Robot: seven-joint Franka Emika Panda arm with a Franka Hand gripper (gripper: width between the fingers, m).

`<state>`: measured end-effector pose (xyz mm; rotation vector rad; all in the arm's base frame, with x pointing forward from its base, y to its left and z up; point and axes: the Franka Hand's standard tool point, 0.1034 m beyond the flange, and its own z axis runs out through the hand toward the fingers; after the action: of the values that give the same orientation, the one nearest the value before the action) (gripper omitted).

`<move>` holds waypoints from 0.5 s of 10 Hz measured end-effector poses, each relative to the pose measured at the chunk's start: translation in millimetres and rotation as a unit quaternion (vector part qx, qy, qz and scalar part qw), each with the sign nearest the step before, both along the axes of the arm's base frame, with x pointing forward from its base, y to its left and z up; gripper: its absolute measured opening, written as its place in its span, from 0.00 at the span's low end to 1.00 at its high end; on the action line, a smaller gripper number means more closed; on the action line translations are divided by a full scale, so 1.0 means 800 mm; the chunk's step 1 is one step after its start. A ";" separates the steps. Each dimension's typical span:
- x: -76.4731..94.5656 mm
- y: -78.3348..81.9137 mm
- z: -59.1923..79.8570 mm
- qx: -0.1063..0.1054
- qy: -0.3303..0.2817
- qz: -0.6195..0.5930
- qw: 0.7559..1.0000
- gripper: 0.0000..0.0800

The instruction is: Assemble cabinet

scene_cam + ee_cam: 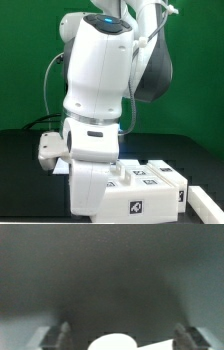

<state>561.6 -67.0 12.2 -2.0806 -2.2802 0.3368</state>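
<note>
The cabinet (140,188) is a cluster of white blocks and panels with small black-and-white tags, low at the exterior view's right on the dark table. The white arm (95,85) stands over it and hides the fingers there. In the wrist view the gripper (122,327) is open. Its two dark fingers (62,333) stand far apart at the picture's edge. A rounded white piece (120,342) of the cabinet lies between them, touching neither. Everything beyond is dark and blurred.
A white block (50,150) sits on the table at the exterior view's lower right, beside the cabinet. A black cable (45,122) runs behind the arm. A green wall (25,60) closes the back of the scene.
</note>
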 end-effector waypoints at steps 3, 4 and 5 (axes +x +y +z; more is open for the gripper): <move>0.000 -0.001 0.000 0.000 0.000 -0.002 1.000 0.27; 0.000 -0.002 0.001 0.000 0.000 -0.003 1.000 0.27; 0.001 -0.006 0.006 -0.001 -0.002 -0.005 1.000 0.27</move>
<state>562.7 -71.4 16.8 -2.0946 -2.2717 0.3363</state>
